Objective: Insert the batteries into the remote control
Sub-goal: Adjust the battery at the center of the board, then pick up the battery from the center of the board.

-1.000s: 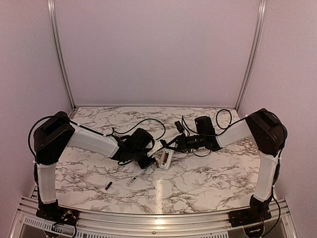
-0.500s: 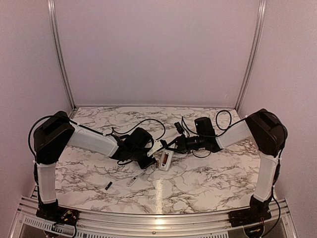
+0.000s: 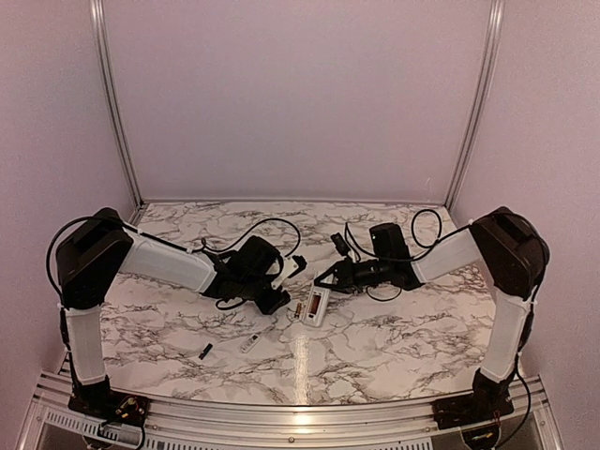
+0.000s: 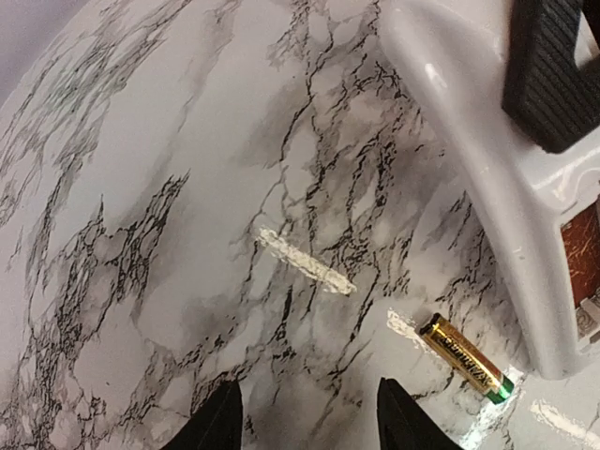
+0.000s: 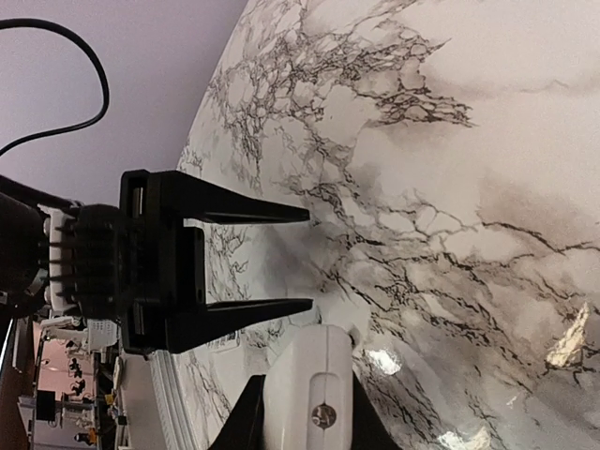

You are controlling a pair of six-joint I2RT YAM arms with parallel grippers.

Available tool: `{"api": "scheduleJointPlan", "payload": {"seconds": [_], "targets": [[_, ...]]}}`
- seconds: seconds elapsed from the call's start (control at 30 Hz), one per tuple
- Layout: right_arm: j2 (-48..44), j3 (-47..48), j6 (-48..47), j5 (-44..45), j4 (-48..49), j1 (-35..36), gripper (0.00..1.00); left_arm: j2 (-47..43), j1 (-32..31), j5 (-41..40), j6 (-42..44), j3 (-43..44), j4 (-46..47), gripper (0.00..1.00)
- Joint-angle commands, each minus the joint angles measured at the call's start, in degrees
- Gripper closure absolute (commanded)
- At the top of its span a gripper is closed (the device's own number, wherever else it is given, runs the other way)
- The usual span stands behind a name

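Marble table (image 4: 187, 234) bears remote control (image 4: 469, 131), golden battery (image 4: 466, 357) just beside.

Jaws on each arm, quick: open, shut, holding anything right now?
Left gripper: jaws open, holding nothing.
Right gripper: jaws shut on the remote control.

The top camera is sitting high behind the arms, looking down at the whole table (image 3: 394, 347). The left wrist camera is looking down at it from very close. The right wrist camera is looking low along it. All three are showing the white remote (image 3: 314, 305).
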Motion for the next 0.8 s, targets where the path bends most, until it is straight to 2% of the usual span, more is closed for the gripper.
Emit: {"api": "scheduleJointPlan", "payload": {"seconds": [0.0,0.33,0.57,0.77], "targets": [[-5.0,-2.2,-2.7,0.1,-2.5,-2.3,1.00,-6.1,0.8,-1.5,-7.4,-2.1,2.2,0.49],[-8.9,-4.1,-5.3,-1.5,-4.7,-8.5,1.00,-5.2,-0.7,-0.1,-23.7,0.6,-3.1,0.48],[-9.5,-4.3,-5.7,-1.8,-4.8,-9.5,1.00,-3.1,-3.6,-2.9,-28.8,2.1,-3.9,0.48],[-10.0,-4.7,-5.9,-1.7,-4.8,-9.7,1.00,1.9,-5.0,-4.9,-31.7,6.8,-9.6,0.58]]}}
